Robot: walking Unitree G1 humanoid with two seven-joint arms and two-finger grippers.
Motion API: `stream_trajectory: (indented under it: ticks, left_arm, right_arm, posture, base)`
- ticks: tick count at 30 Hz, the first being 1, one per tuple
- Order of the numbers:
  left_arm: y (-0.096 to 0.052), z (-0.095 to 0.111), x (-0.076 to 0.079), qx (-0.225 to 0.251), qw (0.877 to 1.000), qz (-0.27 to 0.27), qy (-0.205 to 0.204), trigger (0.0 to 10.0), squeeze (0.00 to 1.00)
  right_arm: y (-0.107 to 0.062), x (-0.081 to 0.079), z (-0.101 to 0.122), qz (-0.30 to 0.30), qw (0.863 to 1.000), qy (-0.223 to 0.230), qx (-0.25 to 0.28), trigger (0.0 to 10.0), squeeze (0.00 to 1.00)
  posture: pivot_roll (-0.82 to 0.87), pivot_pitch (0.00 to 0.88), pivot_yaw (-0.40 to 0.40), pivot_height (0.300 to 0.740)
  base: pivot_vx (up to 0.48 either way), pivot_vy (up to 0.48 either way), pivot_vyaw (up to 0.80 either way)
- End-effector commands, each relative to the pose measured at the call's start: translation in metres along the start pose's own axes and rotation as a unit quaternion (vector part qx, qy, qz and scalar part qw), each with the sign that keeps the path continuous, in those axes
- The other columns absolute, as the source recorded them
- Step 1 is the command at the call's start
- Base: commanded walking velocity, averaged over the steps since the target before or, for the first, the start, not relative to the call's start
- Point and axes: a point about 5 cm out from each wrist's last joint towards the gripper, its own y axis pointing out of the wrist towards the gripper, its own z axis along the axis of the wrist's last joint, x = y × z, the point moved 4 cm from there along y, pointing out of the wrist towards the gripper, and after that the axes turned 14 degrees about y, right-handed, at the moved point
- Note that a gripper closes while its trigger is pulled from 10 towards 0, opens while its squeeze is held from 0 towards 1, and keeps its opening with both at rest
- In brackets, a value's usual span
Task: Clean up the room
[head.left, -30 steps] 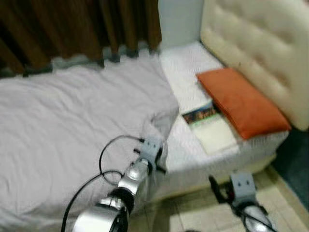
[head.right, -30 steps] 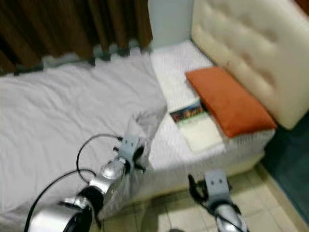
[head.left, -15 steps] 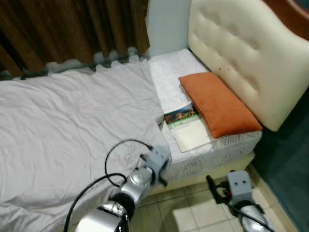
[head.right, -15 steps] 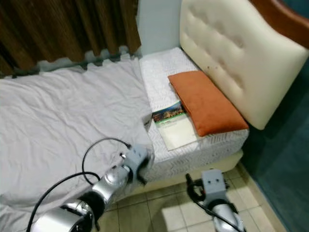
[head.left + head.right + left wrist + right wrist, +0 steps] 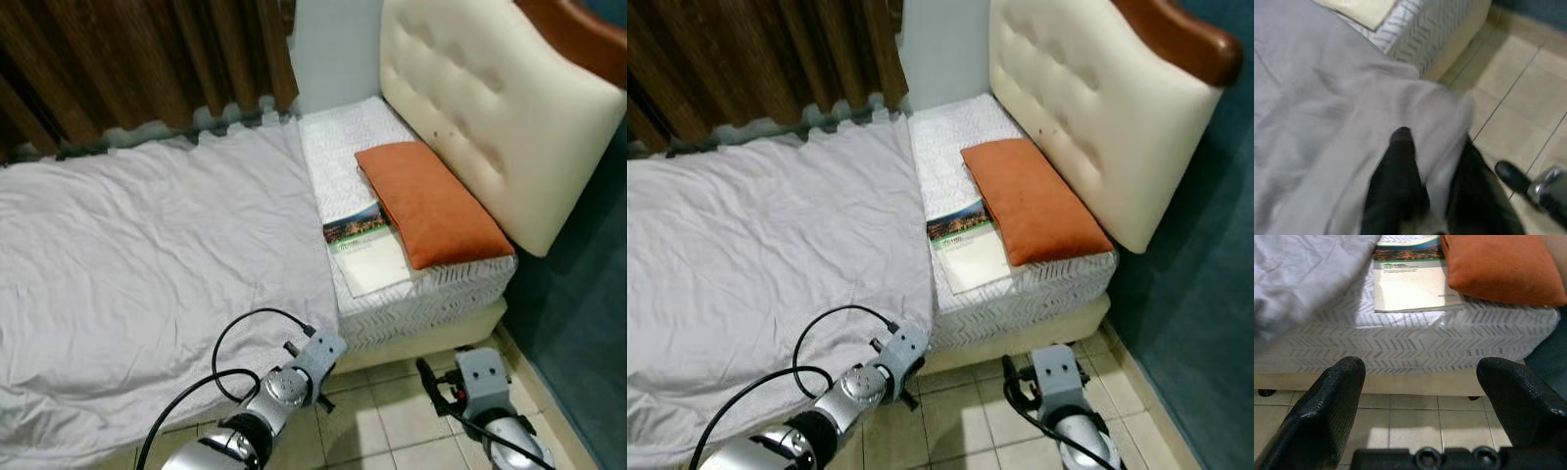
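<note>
Bed: a single bed [image 5: 431, 294] with a white patterned mattress, its cream tufted headboard [image 5: 490, 108] at the robot's right, brown curtains [image 5: 127, 59] along the far side.
Blanket: a grey blanket [image 5: 147, 255] lies spread over most of the bed, its near corner hanging over the mattress edge by the left hand.
Left hand: the left hand [image 5: 1430, 171] is low at the bed's near edge, and the wrist view shows its black fingers [image 5: 1398, 166] pinched on the blanket corner, cloth bunched between and over them.
Right hand: the right hand [image 5: 1420, 396] hangs above the tiled floor [image 5: 970, 411] just in front of the bed, fingers spread wide apart, nothing between them.
Pillow: an orange pillow [image 5: 431, 201] rests at the head of the bed, touching the headboard's base.
Booklet: a booklet [image 5: 367, 250] with a dark picture strip on top lies flat on the bare mattress, just beside the pillow, its other side close to the blanket's edge.
Wall: teal wall [image 5: 1205, 294] beyond the headboard.
</note>
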Motion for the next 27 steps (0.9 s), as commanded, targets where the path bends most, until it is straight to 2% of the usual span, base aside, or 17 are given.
stream_trajectory:
  ticks: [1,4,7,8,10,11,12,13,14,15,16,27]
  left_arm:
    - [0.011,0.072,0.042,0.093,0.994,-0.042,-0.028,10.0,1.0]
    - [0.01,0.077,0.033,0.108,0.993,-0.031,-0.038,10.0,1.0]
    - [0.0,0.058,-0.016,0.144,0.985,0.019,-0.097,10.0,1.0]
    - [0.0,0.058,-0.016,0.144,0.985,0.019,-0.097,10.0,1.0]
    - [-0.018,0.039,-0.048,0.175,0.977,0.07,-0.098,10.0,1.0]
    - [-0.018,0.039,-0.048,0.175,0.977,0.07,-0.098,10.0,1.0]
    - [-0.03,0.028,-0.063,0.184,0.972,0.107,-0.102,10.0,1.0]
    - [-0.03,0.028,-0.063,0.184,0.972,0.107,-0.102,10.0,1.0]
    - [-0.044,0.02,-0.076,0.191,0.965,0.144,-0.111,10.0,1.0]
    - [-0.044,0.02,-0.076,0.191,0.965,0.144,-0.111,10.0,1.0]
    - [-0.059,0.011,-0.088,0.192,0.955,0.181,-0.132,10.0,1.0]
    - [-0.059,0.011,-0.088,0.192,0.955,0.181,-0.132,10.0,1.0]
  right_arm:
    - [0.001,-0.003,0.003,0.006,1.0,-0.005,0.005,10.0,0.0]
    - [0.002,-0.003,0.004,0.003,1.0,-0.004,0.008,10.0,0.0]
    - [0.004,-0.003,0.009,-0.012,1.0,0.015,0.025,10.0,0.0]
    - [0.004,-0.003,0.009,-0.012,1.0,0.015,0.025,10.0,0.0]
    - [0.004,-0.001,0.011,-0.025,0.999,0.029,0.035,10.0,0.0]
    - [0.004,-0.001,0.011,-0.025,0.999,0.029,0.035,10.0,0.0]
    - [0.003,0.001,0.013,-0.031,0.998,0.036,0.04,10.0,0.0]
    - [0.003,0.001,0.013,-0.031,0.998,0.036,0.04,10.0,0.0]
    - [0.002,0.003,0.015,-0.035,0.997,0.041,0.047,10.0,0.0]
    - [0.002,0.003,0.015,-0.035,0.997,0.041,0.047,10.0,0.0]
    - [0.003,0.004,0.02,-0.041,0.996,0.045,0.059,10.0,0.0]
    - [0.003,0.004,0.02,-0.041,0.996,0.045,0.059,10.0,0.0]
  posture:
    - [-0.33,0.122,0.103,0.74]
    - [-0.32,0.115,0.106,0.74]
    - [-0.28,0.095,0.13,0.74]
    - [-0.28,0.095,0.13,0.74]
    - [-0.24,0.057,0.141,0.74]
    - [-0.24,0.057,0.141,0.74]
    - [-0.21,0.035,0.144,0.74]
    - [-0.21,0.035,0.144,0.74]
    - [-0.21,0.03,0.143,0.74]
    - [-0.21,0.03,0.143,0.74]
    - [-0.17,0.0,0.133,0.74]
    - [-0.17,0.0,0.133,0.74]
  base:
    - [0.0,0.0,0.0]
    - [0.0,0.0,0.0]
    - [0.0,0.0,0.0]
    - [0.0,0.0,0.0]
    - [0.0,0.0,0.0]
    - [0.0,0.0,0.0]
    - [0.0,0.0,0.0]
    - [0.0,0.0,0.0]
    - [0.0,0.0,0.0]
    - [0.0,0.0,0.0]
    - [0.0,0.0,0.0]
    - [0.0,0.0,0.0]
